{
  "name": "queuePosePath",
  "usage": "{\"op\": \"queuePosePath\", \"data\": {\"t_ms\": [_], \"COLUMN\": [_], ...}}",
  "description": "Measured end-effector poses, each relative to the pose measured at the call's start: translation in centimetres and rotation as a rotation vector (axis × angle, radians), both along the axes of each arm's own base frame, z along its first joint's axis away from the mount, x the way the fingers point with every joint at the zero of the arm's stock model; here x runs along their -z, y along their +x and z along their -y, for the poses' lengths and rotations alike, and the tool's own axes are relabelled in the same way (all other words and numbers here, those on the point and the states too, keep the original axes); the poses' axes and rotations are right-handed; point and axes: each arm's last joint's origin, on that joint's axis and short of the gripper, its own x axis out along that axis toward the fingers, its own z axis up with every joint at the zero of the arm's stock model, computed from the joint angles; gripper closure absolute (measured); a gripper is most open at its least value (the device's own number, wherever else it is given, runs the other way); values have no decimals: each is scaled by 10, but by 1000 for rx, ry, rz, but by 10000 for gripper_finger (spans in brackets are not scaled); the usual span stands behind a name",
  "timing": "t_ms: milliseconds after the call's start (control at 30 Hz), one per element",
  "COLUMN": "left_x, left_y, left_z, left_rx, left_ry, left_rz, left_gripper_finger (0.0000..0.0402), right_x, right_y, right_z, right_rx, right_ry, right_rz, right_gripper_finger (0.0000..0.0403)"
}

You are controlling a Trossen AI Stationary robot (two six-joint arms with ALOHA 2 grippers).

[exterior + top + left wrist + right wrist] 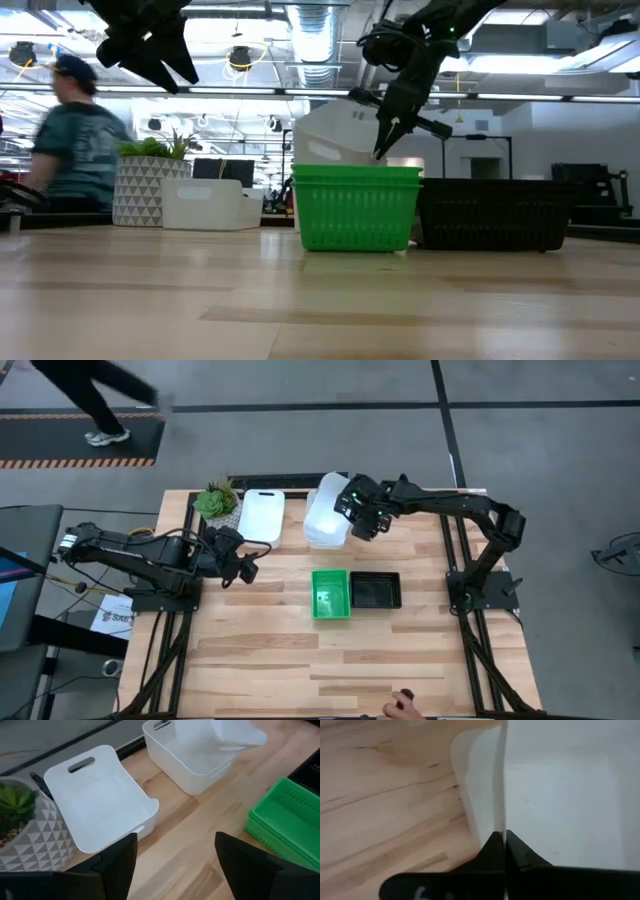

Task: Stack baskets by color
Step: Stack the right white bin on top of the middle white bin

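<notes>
White baskets: one held white basket (328, 500) tilted in the air at about 12 o'clock of the table (300, 660), pinched by its wall in the right gripper (362, 520), fingers clamped thin on the rim edge, seen clearly in right wrist view (502, 795). It hangs over a second white basket (322, 535) sitting on the wood; in left wrist view the lower one (192, 757) sits flat with the tilted one above it. Cannot tell if the two touch. Third white basket (262, 515) lies alone at 11 o'clock, just beside the potted plant (217, 502) in its patterned white pot, apart from the other two whites. Green basket stack (331, 594) at table centre, slightly toward 3 o'clock; low view shows layered green rims (356, 176), count not clear. Black mesh basket (376, 590) touching or just beside the green at its 3 o'clock side; whether it is a stack, cannot tell. Left gripper (243, 568) at 9 o'clock, above the table, fingers spread wide, grasping nothing, near the lone white basket. Person (75, 140) walking in the room behind the table, feet visible in high view at 10 o'clock beyond the table edge.
</notes>
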Motion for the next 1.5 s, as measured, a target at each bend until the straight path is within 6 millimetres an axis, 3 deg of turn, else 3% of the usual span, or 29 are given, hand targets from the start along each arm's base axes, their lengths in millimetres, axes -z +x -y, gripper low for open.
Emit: {"op": "queuePosePath", "data": {"t_ms": [367, 800, 1500], "left_x": [0, 2, 2], "left_y": [-1, -3, -3], "left_z": [0, -1, -1], "left_rx": [-4, -3, -3], "left_ry": [8, 12, 12], "left_rz": [-11, -38, -37], "left_gripper_finger": [148, 148, 148], "right_x": [12, 14, 14], "right_y": [-3, 10, 6], "right_z": [-6, -22, -17], "right_rx": [8, -68, -53], "right_ry": [130, 214, 355], "right_rz": [-77, -12, 38], "right_gripper_finger": [399, 400, 378]}}
